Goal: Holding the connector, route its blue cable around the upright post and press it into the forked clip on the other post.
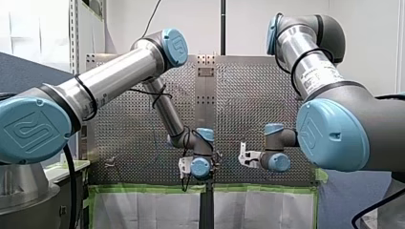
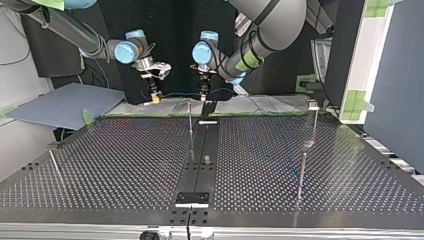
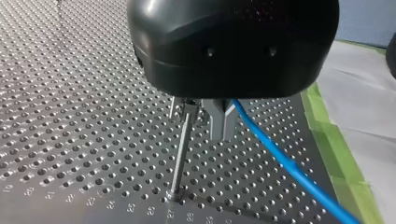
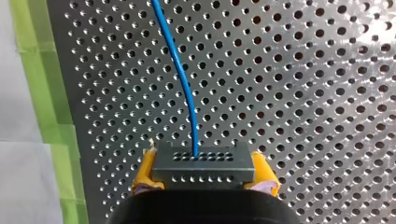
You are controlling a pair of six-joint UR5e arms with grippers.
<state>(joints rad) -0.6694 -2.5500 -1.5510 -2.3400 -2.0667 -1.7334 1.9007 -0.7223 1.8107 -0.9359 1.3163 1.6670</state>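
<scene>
My right gripper [image 4: 204, 173] is shut on a black connector [image 4: 203, 165], its yellow pads [image 4: 144, 178] against the connector's two ends. The blue cable [image 4: 184, 84] leaves the connector and runs ahead over the perforated table [image 4: 303, 93]. In the top view, my right gripper [image 2: 156, 97] holds the connector at the far edge. From there the cable [image 2: 177, 94] spans to my left gripper [image 2: 204, 96]. My left gripper [image 3: 223, 134] has metal fingers shut on the blue cable [image 3: 280, 158], which trails off to one side. A thin upright post [image 3: 181, 149] stands just beside these fingers.
A post with a small clip head [image 2: 313, 106] stands at the top view's right, with another thin post [image 2: 302, 175] nearer that camera and one more [image 2: 54, 165] at its left. A black strip [image 2: 197, 155] runs down the table's middle. Green tape [image 3: 343, 154] lines the table's edge.
</scene>
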